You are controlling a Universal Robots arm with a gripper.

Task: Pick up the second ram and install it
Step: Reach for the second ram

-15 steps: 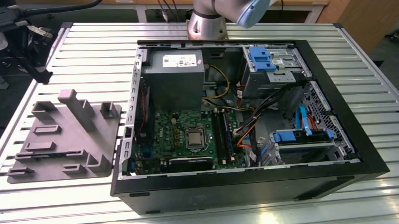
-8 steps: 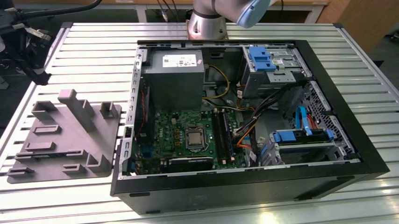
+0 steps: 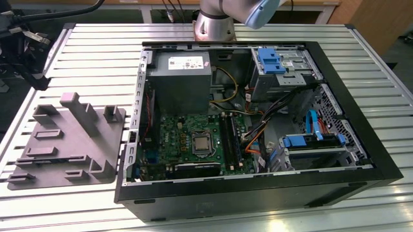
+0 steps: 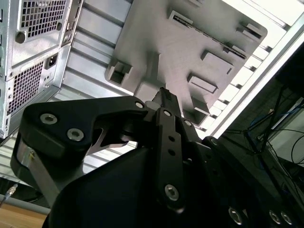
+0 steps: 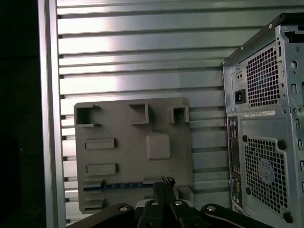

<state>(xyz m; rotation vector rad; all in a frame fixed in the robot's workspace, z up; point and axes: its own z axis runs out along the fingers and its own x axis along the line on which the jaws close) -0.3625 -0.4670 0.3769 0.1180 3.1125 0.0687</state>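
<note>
The second ram (image 5: 121, 186) sits on edge in a slot of the gray fixture (image 5: 123, 156). The slot is at the end of the fixture away from its three raised brackets. The ram's long axis runs across the fixture, with one end pointing toward the open computer case (image 3: 361, 159) on the desk (image 3: 96, 43). The gripper (image 5: 164, 183) hangs above the fixture with its fingers pressed together, holding nothing.

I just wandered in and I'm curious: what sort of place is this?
Probably a robotics lab or workshop bench: a robot arm stands at a slatted metal table, with an opened desktop computer case and a gray fixture on it.
</note>
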